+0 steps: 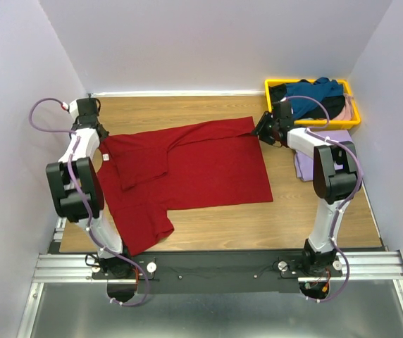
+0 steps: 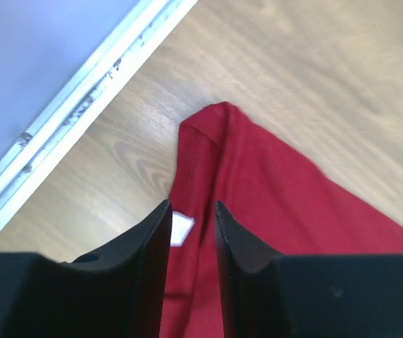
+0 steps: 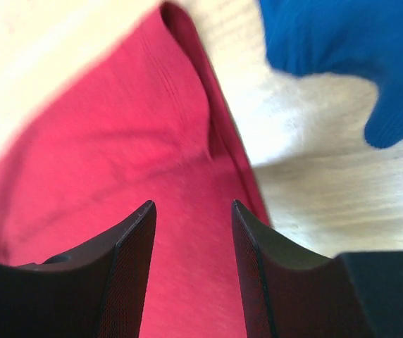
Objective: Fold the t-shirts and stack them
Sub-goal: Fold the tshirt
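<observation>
A dark red t-shirt [image 1: 187, 172] lies spread on the wooden table, with one side folded over its middle. My left gripper [image 1: 103, 144] hovers over its far left corner, jaws a little apart. In the left wrist view the left gripper [image 2: 192, 204] has the red cloth [image 2: 279, 183] and a white tag [image 2: 182, 227] below its gap. My right gripper [image 1: 263, 129] is open over the far right corner. The right wrist view shows the right gripper [image 3: 193, 204] above the red cloth [image 3: 117, 127]. A folded lavender shirt [image 1: 301, 167] lies under the right arm.
A yellow tray [image 1: 275, 82] at the back right holds a teal shirt [image 1: 314, 95], a black one and a pale pink one. The teal cloth [image 3: 342, 42] shows close to the right gripper. Walls close in the back and both sides.
</observation>
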Controlling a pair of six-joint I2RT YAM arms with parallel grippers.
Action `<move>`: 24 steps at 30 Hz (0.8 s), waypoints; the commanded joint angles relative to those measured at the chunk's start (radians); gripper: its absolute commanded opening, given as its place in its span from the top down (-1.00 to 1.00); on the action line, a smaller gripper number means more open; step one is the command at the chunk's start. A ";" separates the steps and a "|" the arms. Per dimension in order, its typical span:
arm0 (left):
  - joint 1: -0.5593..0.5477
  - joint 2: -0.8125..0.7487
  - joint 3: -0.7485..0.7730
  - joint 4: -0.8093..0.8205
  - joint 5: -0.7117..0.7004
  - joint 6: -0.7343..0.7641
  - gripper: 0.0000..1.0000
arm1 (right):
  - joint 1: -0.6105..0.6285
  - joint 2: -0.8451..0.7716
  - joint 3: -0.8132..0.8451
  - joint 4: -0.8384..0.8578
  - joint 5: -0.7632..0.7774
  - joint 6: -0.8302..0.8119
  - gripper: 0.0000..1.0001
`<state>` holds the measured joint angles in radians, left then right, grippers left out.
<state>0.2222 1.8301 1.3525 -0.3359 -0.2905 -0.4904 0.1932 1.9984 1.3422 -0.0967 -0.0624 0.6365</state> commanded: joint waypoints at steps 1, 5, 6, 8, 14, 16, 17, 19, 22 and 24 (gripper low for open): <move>-0.015 -0.119 -0.068 0.012 0.053 -0.016 0.23 | -0.001 -0.001 0.014 0.115 0.096 0.218 -0.08; -0.055 -0.179 -0.157 0.027 0.070 -0.010 0.23 | 0.000 0.043 0.044 0.137 0.111 0.302 -0.08; -0.064 -0.186 -0.174 0.037 0.073 -0.007 0.23 | 0.000 0.056 0.052 0.138 0.111 0.319 -0.08; -0.090 -0.192 -0.200 0.067 0.073 0.003 0.23 | 0.000 0.088 0.066 0.138 0.118 0.365 -0.08; -0.136 -0.114 -0.182 0.087 0.062 0.023 0.23 | 0.005 0.122 0.063 0.137 0.141 0.410 -0.07; -0.139 -0.079 -0.176 0.092 0.060 0.021 0.24 | 0.003 0.120 0.048 0.137 0.145 0.419 -0.07; -0.139 -0.066 -0.173 0.097 0.059 0.021 0.24 | 0.005 0.119 0.043 0.137 0.145 0.422 -0.06; -0.139 -0.036 -0.170 0.095 0.054 0.024 0.24 | 0.006 0.117 0.031 0.137 0.144 0.427 -0.05; -0.138 -0.016 -0.171 0.104 0.047 0.030 0.24 | 0.005 0.117 0.023 0.137 0.144 0.428 -0.05; -0.138 -0.009 -0.177 0.110 0.039 0.029 0.24 | 0.006 0.123 0.023 0.138 0.135 0.433 -0.05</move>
<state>0.0830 1.8088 1.1656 -0.2562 -0.2310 -0.4744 0.1932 2.1075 1.3834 0.0330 0.0399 1.0431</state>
